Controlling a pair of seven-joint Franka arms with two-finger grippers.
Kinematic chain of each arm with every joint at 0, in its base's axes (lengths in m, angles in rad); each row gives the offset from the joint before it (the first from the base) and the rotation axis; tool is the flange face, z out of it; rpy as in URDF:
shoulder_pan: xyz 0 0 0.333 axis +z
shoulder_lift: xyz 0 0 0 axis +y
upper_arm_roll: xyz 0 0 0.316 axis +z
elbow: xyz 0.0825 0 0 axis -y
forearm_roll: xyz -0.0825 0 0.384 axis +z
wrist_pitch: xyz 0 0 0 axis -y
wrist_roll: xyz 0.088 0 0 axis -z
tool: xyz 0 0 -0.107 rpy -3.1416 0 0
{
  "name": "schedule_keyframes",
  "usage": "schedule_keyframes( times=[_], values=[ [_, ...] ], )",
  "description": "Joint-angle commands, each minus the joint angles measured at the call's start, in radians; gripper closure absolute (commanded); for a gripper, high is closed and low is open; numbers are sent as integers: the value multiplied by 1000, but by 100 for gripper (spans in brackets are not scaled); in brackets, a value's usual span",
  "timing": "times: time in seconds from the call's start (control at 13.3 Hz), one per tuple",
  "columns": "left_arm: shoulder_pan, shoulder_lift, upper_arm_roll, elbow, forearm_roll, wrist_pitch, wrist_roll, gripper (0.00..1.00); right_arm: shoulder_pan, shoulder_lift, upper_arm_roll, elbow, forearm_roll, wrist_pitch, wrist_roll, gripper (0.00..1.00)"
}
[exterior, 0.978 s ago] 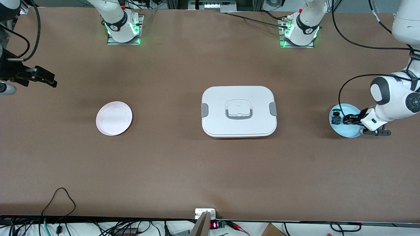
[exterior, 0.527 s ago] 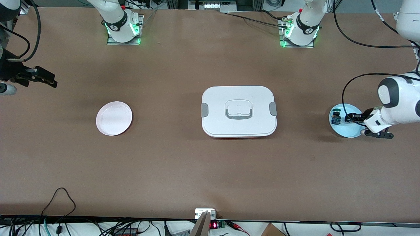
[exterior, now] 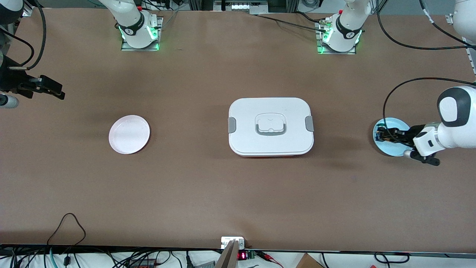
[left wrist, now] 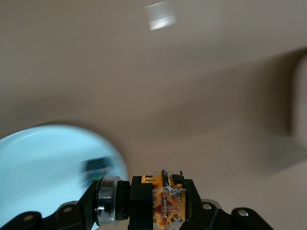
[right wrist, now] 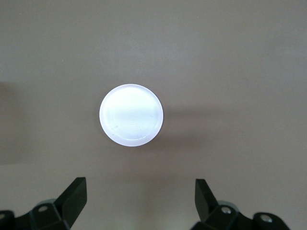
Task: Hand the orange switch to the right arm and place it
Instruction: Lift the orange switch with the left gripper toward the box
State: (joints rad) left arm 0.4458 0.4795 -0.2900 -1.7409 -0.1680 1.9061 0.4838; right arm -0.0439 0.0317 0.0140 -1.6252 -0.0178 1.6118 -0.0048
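Since the earlier frames, the left tool has moved in toward the middle of the tabletop (exterior: 208,193) and lifted, so the left tool (exterior: 386,134) now sits over the blue plate (exterior: 393,149) rather than down in it. I see that tool clamped on the orange switch (left wrist: 164,206), gripped across its black-and-orange body with the metal collar to one side. A second small black piece with blue-green parts (left wrist: 97,168) remains on the blue plate. The right tool (exterior: 50,87) waits with its fingers wide apart, high over the right arm's end of the tabletop, looking down on the pink plate (right wrist: 131,115). The white lidded box (exterior: 270,126) stands mid-tabletop between the two plates. My concerns: the switch is small and held near the fingertips, so a fast swing could twist or shed it; little of it protrudes for the right tool to take, risking a finger clash or a drop at handover; a low carry could strike the box lid.
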Motion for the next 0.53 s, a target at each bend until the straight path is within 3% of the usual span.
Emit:
schedule_keyframes(
  times=[0.0, 0.23, 0.45],
  values=[
    [25, -10, -61, 9, -249, -58, 148, 69, -7, 4, 6, 13, -2, -9, 11, 0],
    [25, -12, -173, 6, -467, -62, 312, 77, -7, 2, 6, 13, -1, -10, 12, 0],
    [94, -27, -399, 35, -521, -85, 322, 83, -8, 4, 3, 13, 1, -10, 9, 0]
  ],
)
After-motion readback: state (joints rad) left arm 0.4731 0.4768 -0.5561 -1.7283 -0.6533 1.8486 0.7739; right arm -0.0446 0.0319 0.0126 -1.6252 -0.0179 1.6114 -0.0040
